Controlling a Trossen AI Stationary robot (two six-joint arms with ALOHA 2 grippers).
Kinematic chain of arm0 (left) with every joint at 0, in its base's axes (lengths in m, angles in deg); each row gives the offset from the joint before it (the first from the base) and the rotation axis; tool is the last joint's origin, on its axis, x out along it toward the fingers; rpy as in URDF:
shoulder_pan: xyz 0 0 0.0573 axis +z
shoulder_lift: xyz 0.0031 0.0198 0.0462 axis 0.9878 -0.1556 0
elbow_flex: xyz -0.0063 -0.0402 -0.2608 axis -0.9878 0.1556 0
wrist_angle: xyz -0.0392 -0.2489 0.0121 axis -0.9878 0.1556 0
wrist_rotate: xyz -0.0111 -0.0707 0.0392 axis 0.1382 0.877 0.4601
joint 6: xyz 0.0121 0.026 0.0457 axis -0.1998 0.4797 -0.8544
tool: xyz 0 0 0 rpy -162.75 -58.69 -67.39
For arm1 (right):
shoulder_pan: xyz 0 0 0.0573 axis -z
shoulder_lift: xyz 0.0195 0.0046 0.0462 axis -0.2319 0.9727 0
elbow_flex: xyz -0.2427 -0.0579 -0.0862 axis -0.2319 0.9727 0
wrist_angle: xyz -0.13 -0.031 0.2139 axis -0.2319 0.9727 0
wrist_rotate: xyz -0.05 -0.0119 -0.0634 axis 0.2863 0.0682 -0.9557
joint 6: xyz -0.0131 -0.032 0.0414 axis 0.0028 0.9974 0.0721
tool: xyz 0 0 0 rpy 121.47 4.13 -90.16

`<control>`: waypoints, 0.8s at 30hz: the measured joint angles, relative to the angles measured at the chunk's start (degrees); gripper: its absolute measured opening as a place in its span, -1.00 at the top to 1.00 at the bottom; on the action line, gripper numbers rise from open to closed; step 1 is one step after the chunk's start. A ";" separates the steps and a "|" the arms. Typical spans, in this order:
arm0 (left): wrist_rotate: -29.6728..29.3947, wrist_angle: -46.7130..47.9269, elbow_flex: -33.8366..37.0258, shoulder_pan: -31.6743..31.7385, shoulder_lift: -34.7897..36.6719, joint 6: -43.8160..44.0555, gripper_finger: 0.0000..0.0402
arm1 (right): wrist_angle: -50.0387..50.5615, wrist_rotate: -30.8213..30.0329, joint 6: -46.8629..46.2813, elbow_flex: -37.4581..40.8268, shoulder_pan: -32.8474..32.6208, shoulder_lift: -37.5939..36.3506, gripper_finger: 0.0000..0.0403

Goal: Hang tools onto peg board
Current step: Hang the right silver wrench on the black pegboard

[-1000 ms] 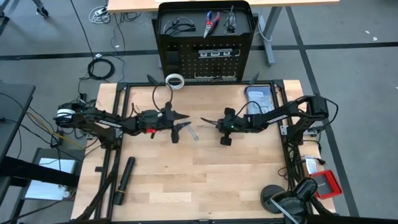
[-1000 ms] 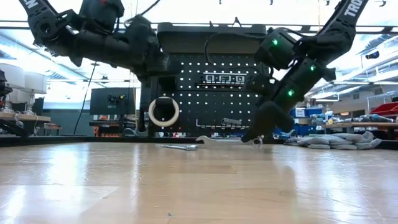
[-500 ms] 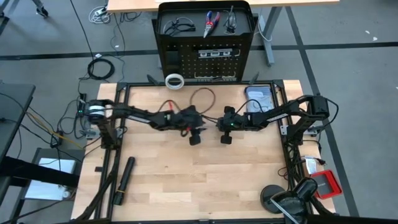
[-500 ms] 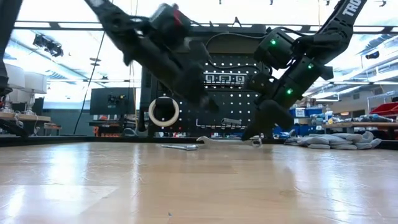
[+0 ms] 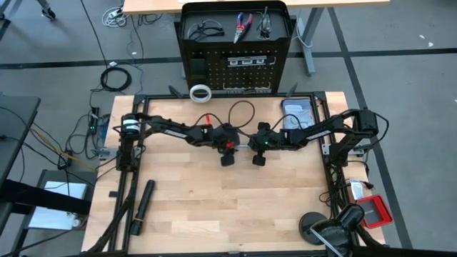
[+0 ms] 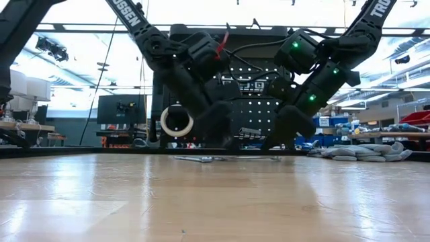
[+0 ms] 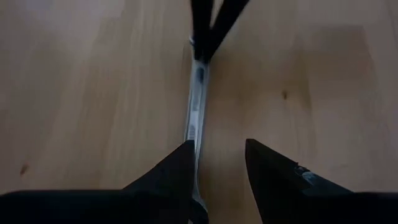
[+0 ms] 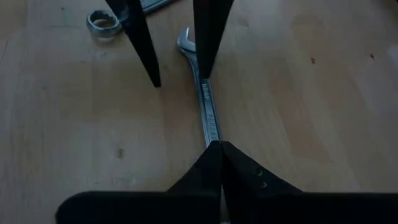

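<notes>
Grey floor (image 5: 400, 78) with dark seams beyond both grippers | pale wooden desk (image 5: 157, 6) at far edge | monitor (image 6: 122, 111) left of them | bright ceiling lights (image 6: 80, 13) overhead

high: overhead | low: table-level | wrists: close, sharing wrench (image 8: 208, 112)

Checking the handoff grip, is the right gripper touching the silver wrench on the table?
Touching. The right wrist view shows the right gripper shut on the end of the silver wrench, which lies on the wooden table.
</notes>
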State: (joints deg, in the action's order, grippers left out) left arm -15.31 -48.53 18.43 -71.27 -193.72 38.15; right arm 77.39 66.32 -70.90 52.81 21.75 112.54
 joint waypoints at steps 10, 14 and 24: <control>1.55 -8.05 0.06 0.74 -0.61 -4.75 0.27 | 3.34 0.17 -0.90 -0.05 0.00 -1.72 0.48; 2.70 -9.02 0.07 1.69 -1.03 -4.62 0.27 | 4.74 0.17 -2.13 1.36 -0.23 -4.94 0.41; 7.07 -12.58 -2.12 2.91 -7.48 -4.76 0.27 | 4.55 0.19 -3.81 6.35 -0.33 -11.23 0.41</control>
State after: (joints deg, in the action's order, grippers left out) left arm -8.24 -61.10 16.31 -68.36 -201.20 33.40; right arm 81.93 66.51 -74.72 59.15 21.42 101.31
